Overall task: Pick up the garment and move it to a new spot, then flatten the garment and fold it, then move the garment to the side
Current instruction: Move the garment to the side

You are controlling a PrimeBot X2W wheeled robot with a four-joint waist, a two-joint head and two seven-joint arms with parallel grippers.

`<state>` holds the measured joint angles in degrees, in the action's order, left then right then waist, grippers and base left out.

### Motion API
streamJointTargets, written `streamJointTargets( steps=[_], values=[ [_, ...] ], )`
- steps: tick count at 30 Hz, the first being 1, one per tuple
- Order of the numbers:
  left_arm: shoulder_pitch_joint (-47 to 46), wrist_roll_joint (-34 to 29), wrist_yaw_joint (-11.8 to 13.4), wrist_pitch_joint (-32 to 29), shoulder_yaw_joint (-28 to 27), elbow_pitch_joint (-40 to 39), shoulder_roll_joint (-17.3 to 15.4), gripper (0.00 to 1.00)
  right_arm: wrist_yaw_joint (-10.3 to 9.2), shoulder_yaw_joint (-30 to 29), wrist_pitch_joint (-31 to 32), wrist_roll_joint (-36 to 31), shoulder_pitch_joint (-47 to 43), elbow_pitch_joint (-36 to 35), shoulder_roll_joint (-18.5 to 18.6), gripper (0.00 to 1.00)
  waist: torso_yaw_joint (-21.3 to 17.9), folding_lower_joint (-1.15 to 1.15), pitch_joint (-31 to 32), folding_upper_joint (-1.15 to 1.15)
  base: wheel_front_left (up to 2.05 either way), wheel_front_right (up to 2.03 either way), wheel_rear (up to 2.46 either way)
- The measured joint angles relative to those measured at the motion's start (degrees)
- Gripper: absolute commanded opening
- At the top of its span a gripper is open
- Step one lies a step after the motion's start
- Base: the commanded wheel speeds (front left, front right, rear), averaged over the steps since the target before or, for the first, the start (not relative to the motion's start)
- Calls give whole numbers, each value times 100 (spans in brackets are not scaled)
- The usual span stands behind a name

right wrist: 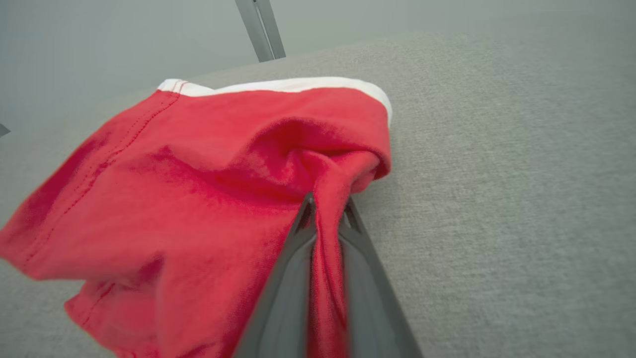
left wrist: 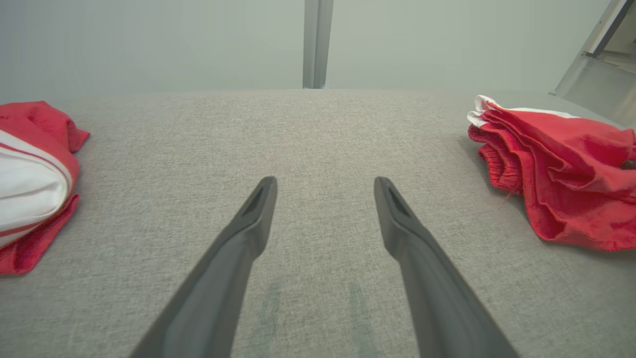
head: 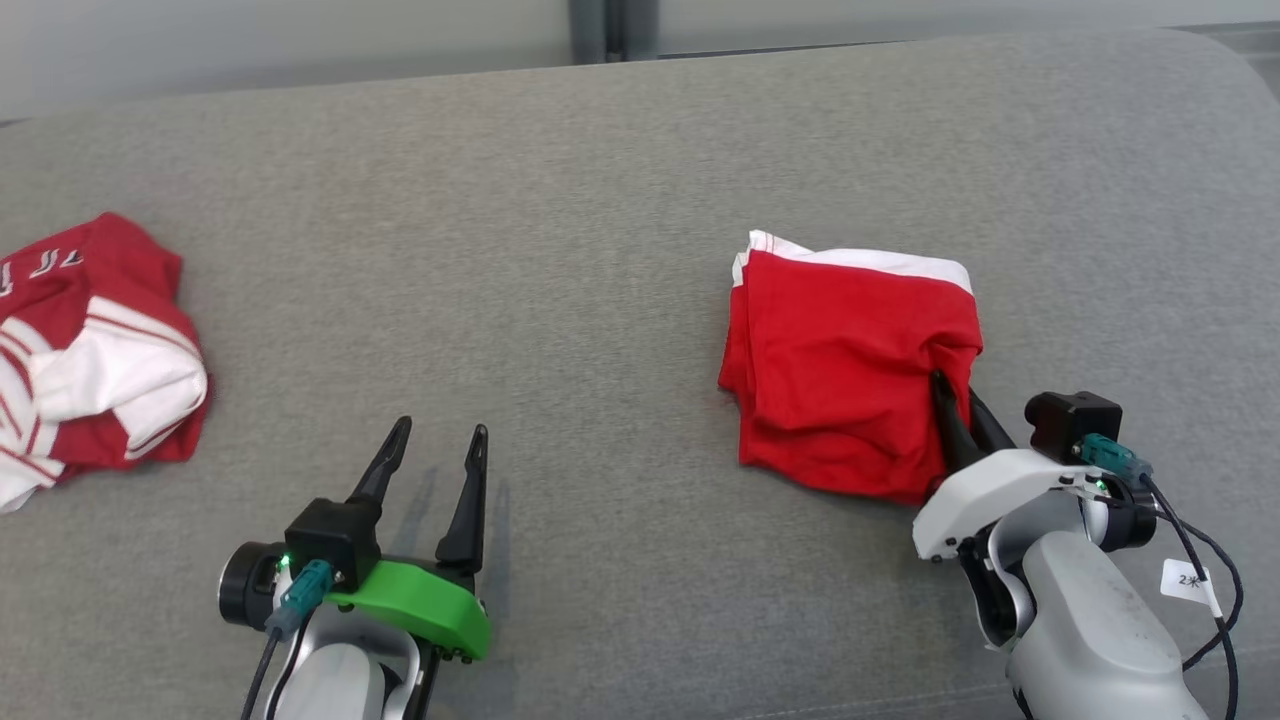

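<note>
Right wrist view shows the right end effector [right wrist: 325, 211] pinching a thin ridge of the red garment [right wrist: 189, 164], mid-frame. In the head view the folded garment lies right of centre; the left end effector [head: 432, 440], lower left, is spread. So thin a pinch could slip, or lift one layer and undo the fold.

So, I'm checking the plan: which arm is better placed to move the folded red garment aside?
Right, probably. The right gripper is shut on a pinch of the folded red garment at its near right corner. The left gripper stands open over the bare grey surface, apart from that garment.
</note>
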<state>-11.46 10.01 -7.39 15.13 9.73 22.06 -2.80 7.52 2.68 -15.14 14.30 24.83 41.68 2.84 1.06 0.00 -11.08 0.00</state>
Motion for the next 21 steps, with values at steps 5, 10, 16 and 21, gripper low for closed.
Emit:
streamJointTargets(
  steps=[5,10,16,21],
  values=[
    [-68,-7,-1,1,189,-1,0,100,-1,115,0,124,-4,-90,8,0,-669,0,42,0,0,0,0],
    [-216,-5,-1,1,365,-74,-40,100,-1,311,0,209,-24,-96,10,0,-1305,0,47,0,0,0,0],
    [-458,-32,-2,0,560,-148,-177,100,-1,521,1,215,95,-76,9,0,-1903,0,-43,0,0,0,0],
    [-714,-59,-9,1,734,-205,-327,100,-1,637,1,119,382,-89,11,0,-2102,0,-334,0,0,0,0]
  ],
)
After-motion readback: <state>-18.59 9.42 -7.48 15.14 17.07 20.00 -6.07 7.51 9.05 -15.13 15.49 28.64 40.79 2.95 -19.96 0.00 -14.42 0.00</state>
